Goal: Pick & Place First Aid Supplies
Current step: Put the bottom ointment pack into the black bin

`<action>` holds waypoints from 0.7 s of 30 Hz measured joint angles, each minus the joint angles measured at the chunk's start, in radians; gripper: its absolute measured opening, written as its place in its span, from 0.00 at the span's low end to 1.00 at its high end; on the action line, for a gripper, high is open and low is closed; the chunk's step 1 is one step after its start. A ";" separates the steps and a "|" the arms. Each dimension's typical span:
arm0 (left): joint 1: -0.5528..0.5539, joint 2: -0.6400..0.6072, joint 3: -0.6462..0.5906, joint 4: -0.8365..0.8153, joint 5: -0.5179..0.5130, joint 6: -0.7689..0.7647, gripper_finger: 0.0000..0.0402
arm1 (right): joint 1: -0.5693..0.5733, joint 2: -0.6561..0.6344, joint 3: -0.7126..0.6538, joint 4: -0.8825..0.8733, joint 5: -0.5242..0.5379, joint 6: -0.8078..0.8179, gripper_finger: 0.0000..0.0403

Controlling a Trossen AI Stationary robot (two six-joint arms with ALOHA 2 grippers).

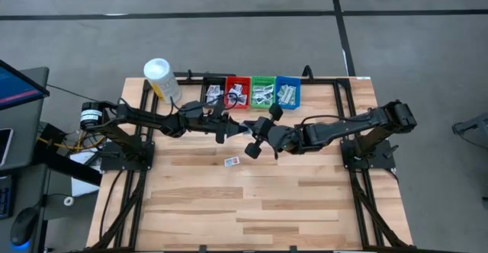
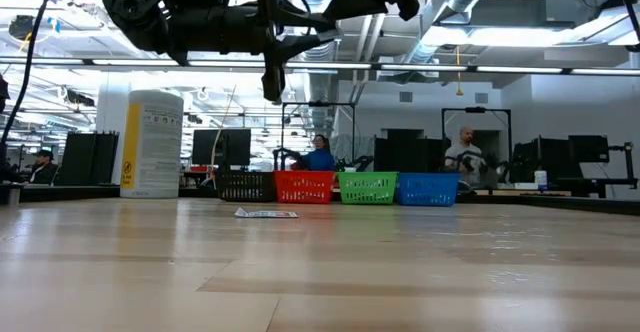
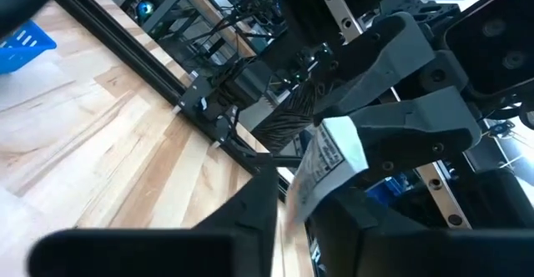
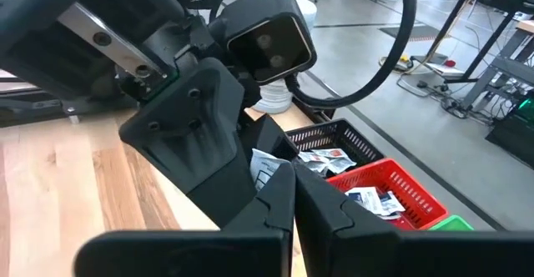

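From above, the left gripper [image 1: 231, 131] and right gripper [image 1: 255, 141] meet tip to tip over the table [image 1: 305, 207], just in front of the row of bins: black bin [image 1: 213, 93], red bin [image 1: 236, 91], green bin [image 1: 263, 91] and blue bin [image 1: 288, 91], each holding packets. A loose packet [image 1: 232, 161] lies on the wood just below and between the two grippers, and the broad front stretch of the table beyond it is bare; the yellow bottle [image 1: 162, 79] stands behind the left arm. At table height both grippers hang well above the surface, the loose packet [image 2: 265, 213] lying flat beneath them before the bins. The left wrist view shows a white packet [image 3: 327, 164] with dark print too small to read, standing between the left fingers [image 3: 250, 214] and the right gripper's grey fingers [image 3: 392, 135], which pinch its far end; whether the left fingers press it I cannot tell. In the right wrist view the right fingers [image 4: 275, 202] are closed on that packet [image 4: 265, 167], with the black and red bins just beyond.
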 joint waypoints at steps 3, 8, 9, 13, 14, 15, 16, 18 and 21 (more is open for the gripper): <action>0.000 0.000 0.000 0.002 0.000 0.000 0.10 | 0.000 0.000 0.000 0.000 -0.002 0.002 0.00; 0.000 0.000 0.000 0.002 0.002 0.021 0.02 | 0.000 0.000 0.000 -0.002 -0.023 0.021 0.00; 0.000 0.000 0.000 0.002 0.002 0.028 0.02 | 0.000 0.000 0.000 0.000 -0.025 0.026 0.00; 0.000 0.000 0.000 -0.001 -0.001 0.043 0.03 | 0.000 0.000 0.000 0.000 -0.030 0.026 0.05; 0.001 0.000 0.000 -0.002 -0.001 0.044 0.03 | 0.000 0.000 0.000 0.000 -0.032 0.027 0.07; 0.001 0.000 0.000 -0.002 0.000 0.044 0.03 | 0.000 0.000 0.000 -0.001 -0.032 0.029 0.09; 0.001 0.000 0.000 -0.002 0.004 0.044 0.02 | 0.000 0.000 0.000 -0.003 -0.032 0.029 0.12; 0.005 0.000 0.000 -0.002 0.010 0.045 0.02 | 0.000 0.000 0.000 -0.006 -0.032 0.029 0.16; 0.023 0.000 0.000 -0.005 0.029 0.045 0.02 | 0.000 0.000 0.000 -0.009 -0.031 0.029 0.22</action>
